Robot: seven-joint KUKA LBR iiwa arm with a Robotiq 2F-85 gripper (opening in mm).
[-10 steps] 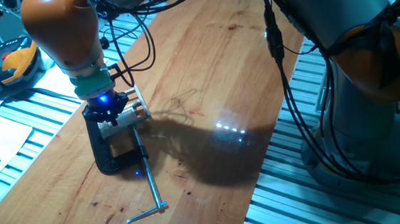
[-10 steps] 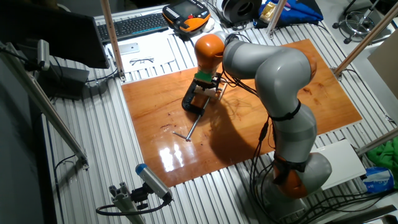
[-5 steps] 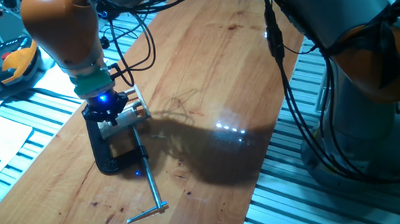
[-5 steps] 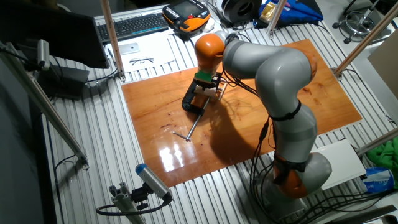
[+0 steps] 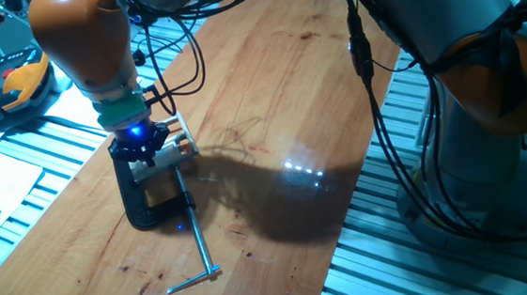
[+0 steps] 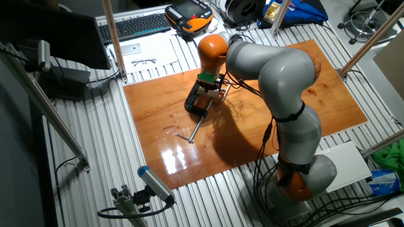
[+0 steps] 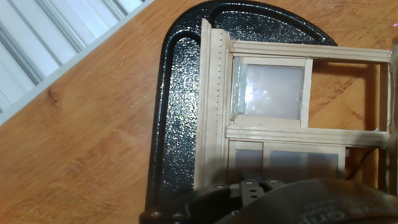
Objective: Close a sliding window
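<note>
Hovering low over the sliding window (image 7: 280, 118), our gripper (image 5: 141, 146) sits right on top of the piece; in both fixed views the hand hides the fingers, and the hand view shows only the dark gripper body at the bottom edge, so we cannot tell whether the fingers are spread or closed.

Window location: near one end of the wooden table (image 5: 268, 81), held in the black C-clamp (image 7: 177, 118), whose long screw (image 5: 194, 242) runs out across the board.

Step in hand, as we judge it: engage the movable sash and slide it along its rails. To do it well, we should push strictly parallel to the rails, press on the sash's wooden edge rather than the pale pane, and keep downward load light so the thin frame does not twist in the clamp.

Orientation: in the hand view the frame's long axis runs left to right, one end against the clamp's spine. Which pane slides, we cannot tell.
</note>
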